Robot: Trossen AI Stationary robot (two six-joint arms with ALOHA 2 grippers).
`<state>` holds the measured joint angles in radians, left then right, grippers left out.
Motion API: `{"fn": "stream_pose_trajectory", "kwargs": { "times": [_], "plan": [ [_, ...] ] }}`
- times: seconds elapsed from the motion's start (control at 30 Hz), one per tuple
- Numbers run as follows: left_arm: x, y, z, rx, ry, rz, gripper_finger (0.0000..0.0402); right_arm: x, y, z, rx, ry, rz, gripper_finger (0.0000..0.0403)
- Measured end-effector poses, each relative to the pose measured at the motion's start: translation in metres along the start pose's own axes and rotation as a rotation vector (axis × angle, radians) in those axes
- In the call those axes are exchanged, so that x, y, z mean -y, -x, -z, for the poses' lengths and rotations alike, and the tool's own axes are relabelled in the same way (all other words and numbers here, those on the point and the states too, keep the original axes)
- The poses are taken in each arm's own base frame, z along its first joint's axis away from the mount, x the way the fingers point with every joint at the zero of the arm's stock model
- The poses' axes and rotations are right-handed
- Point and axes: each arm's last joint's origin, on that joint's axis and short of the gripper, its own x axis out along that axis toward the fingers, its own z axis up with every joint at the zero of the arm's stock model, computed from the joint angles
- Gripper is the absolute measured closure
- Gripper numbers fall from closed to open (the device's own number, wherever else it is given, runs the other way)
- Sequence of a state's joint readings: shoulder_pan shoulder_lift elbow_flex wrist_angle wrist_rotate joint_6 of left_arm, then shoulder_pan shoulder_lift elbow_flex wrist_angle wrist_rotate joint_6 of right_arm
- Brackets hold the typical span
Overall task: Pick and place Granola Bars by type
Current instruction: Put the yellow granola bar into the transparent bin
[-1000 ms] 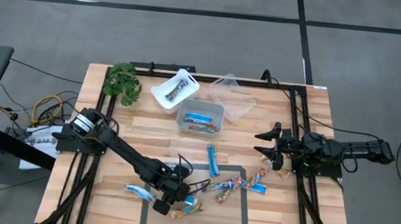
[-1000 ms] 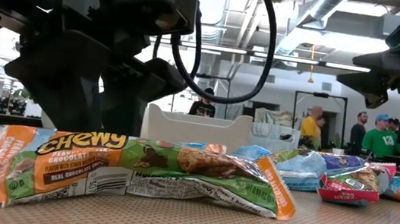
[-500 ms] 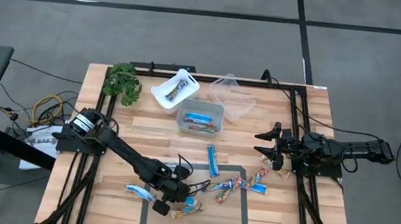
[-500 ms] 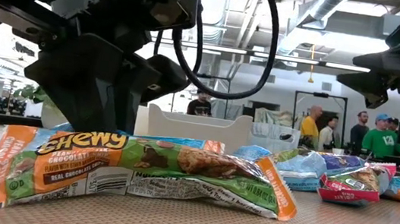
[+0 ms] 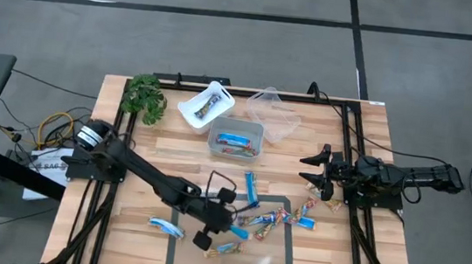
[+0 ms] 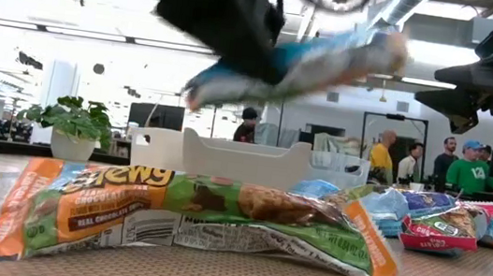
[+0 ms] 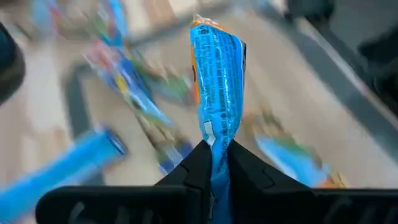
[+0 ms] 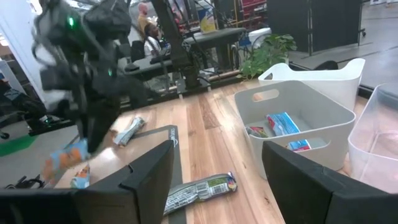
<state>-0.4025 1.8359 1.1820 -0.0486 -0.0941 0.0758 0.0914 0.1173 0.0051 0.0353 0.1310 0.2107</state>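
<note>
At the lower centre of the high view, the left hand [image 5: 207,237] is pinching the end of a blue bar [image 7: 217,68], lifted clear of the tabletop [image 5: 329,247] above the scattered granola bars [image 5: 275,217]. This looks like the carry step. Next it must travel toward the upper centre, probably to the grey tub [image 5: 236,140] already holding blue wrappers, though motion blur leaves this uncertain. The white tub [image 5: 206,105] holds a brown one. At centre right, the right hand [image 5: 313,171] waits, spread.
</note>
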Motion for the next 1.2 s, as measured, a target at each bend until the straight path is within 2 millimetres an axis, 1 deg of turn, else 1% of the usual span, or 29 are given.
{"fn": "stream_pose_trajectory", "kwargs": {
  "times": [0.27, 0.4, 0.5, 0.63, 0.73, 0.83, 0.9, 0.97, 1.1, 1.2],
  "plan": [
    [-0.030, 0.034, -0.032, 0.229, 0.008, -0.127, 0.0372, 0.000, 0.000, 0.000, 0.000, 0.000, 0.000, 0.0163],
    [-0.042, 0.053, -0.047, 0.343, 0.003, -0.166, 0.0372, 0.000, 0.000, 0.000, 0.000, 0.000, 0.000, 0.0163],
    [-0.048, 0.068, -0.055, 0.406, -0.022, -0.192, 0.0372, 0.000, 0.000, 0.000, 0.000, 0.000, 0.000, 0.0163],
    [-0.054, 0.081, -0.060, 0.435, -0.042, -0.216, 0.0372, 0.000, 0.000, 0.000, 0.000, 0.000, 0.000, 0.0163],
    [-0.058, 0.083, -0.059, 0.434, -0.036, -0.227, 0.0372, 0.000, 0.000, 0.000, 0.000, 0.000, 0.000, 0.0163],
    [-0.068, 0.083, -0.058, 0.429, -0.025, -0.248, 0.0372, 0.000, 0.000, 0.000, 0.000, 0.000, 0.000, 0.0163],
    [-0.080, 0.084, -0.056, 0.427, -0.010, -0.275, 0.0372, 0.000, 0.000, 0.000, 0.000, 0.000, 0.000, 0.0163],
    [-0.096, 0.086, -0.053, 0.429, 0.010, -0.307, 0.0372, 0.000, 0.000, 0.000, 0.000, 0.000, 0.000, 0.0163],
    [-0.138, 0.093, -0.045, 0.452, 0.055, -0.388, 0.0372, 0.000, 0.000, 0.000, 0.000, 0.000, 0.000, 0.0163],
    [-0.172, 0.101, -0.035, 0.454, 0.087, -0.463, 0.0372, 0.000, 0.000, 0.000, 0.000, 0.000, 0.000, 0.0163]
  ]
}}
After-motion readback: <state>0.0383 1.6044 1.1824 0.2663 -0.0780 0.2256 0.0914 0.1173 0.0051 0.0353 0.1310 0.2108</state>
